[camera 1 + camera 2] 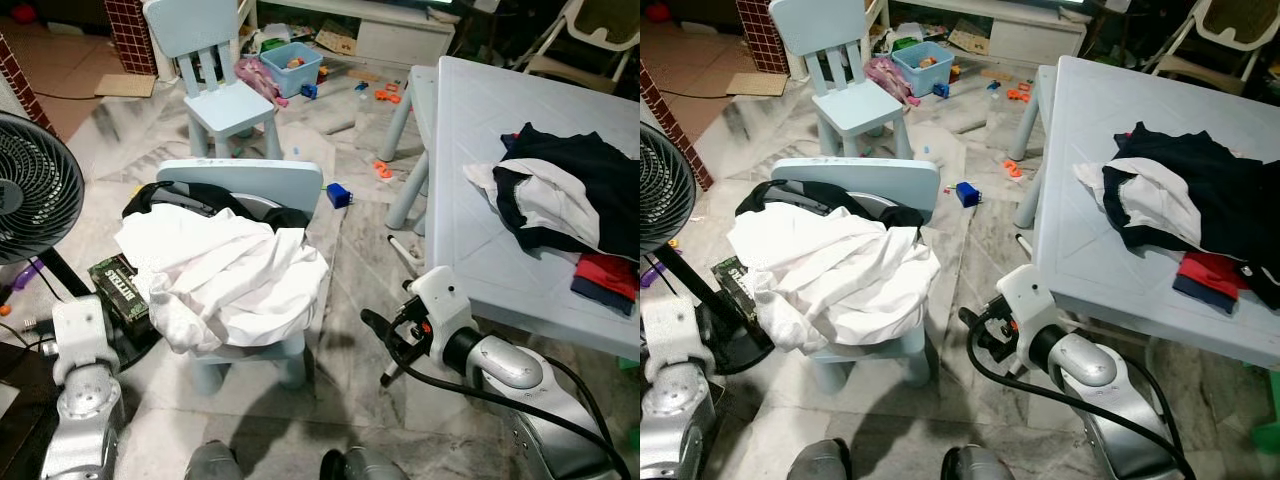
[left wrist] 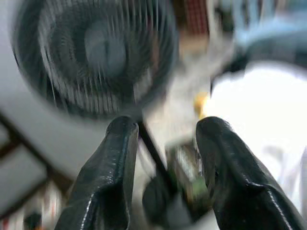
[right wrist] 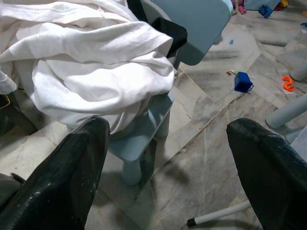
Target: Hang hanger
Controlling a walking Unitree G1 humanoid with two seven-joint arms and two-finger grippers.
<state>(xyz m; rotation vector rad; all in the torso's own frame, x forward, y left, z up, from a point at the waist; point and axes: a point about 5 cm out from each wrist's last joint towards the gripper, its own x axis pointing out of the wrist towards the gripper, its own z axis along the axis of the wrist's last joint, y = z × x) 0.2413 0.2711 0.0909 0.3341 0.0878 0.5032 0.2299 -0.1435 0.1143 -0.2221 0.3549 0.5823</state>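
A small light blue chair (image 1: 250, 185) stands in front of me, with a crumpled white cloth (image 1: 225, 275) piled on its seat and a black garment (image 1: 215, 198) against its backrest. No hanger can be made out for certain. My right gripper (image 1: 385, 338) hovers low to the right of the chair, between it and the table. In the right wrist view that gripper (image 3: 168, 128) is open wide and empty, facing the white cloth (image 3: 86, 57). The blurred left wrist view has my left gripper (image 2: 167, 125) open and empty, pointing at a fan (image 2: 96, 52). My left arm (image 1: 85, 370) is at the lower left.
A black floor fan (image 1: 30, 190) stands at the left, with a green box (image 1: 120, 290) by its base. A light blue table (image 1: 480, 200) on the right carries a heap of clothes (image 1: 570, 195). A second small chair (image 1: 215, 70), a blue bin (image 1: 292, 65) and scattered toys lie beyond.
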